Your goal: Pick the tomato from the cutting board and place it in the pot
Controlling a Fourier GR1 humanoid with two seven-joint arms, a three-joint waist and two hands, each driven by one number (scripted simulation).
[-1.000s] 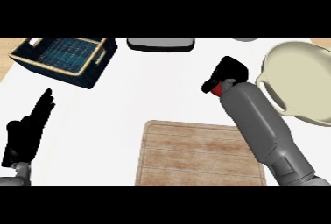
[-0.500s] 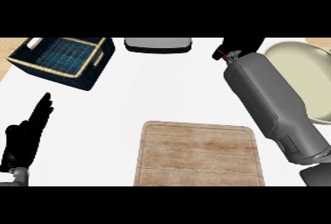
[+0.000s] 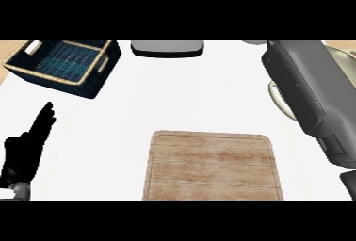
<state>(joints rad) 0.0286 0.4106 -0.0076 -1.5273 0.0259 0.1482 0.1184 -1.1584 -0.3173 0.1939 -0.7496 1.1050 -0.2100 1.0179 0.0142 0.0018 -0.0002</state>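
At the right edge of the head view, the grey right forearm [image 3: 309, 94] stretches up across the counter [image 3: 195, 94] and covers most of the cream pot [image 3: 278, 101], of which only a sliver of rim shows beside the arm and a bit more at the far right. The right hand itself lies beyond the top of the view, so whether its fingers are curled or straight cannot be told. The tomato shows nowhere: the wooden cutting board [image 3: 212, 164] lies bare, which suggests the fruit is either in the hidden hand or already inside the pot under the arm; I cannot say which. The arm's reach over the pot fits a placing move, judged from the task. At the lower left the left hand [image 3: 24, 146] rests open, fingers straight and pointing up, well apart from the board, apparently parked so that it stays out of the working side. A dark blue woven basket [image 3: 66, 66] sits at the upper left, and a grey and black tray-like object [image 3: 167, 48] stands at the far edge; neither plays a part here.
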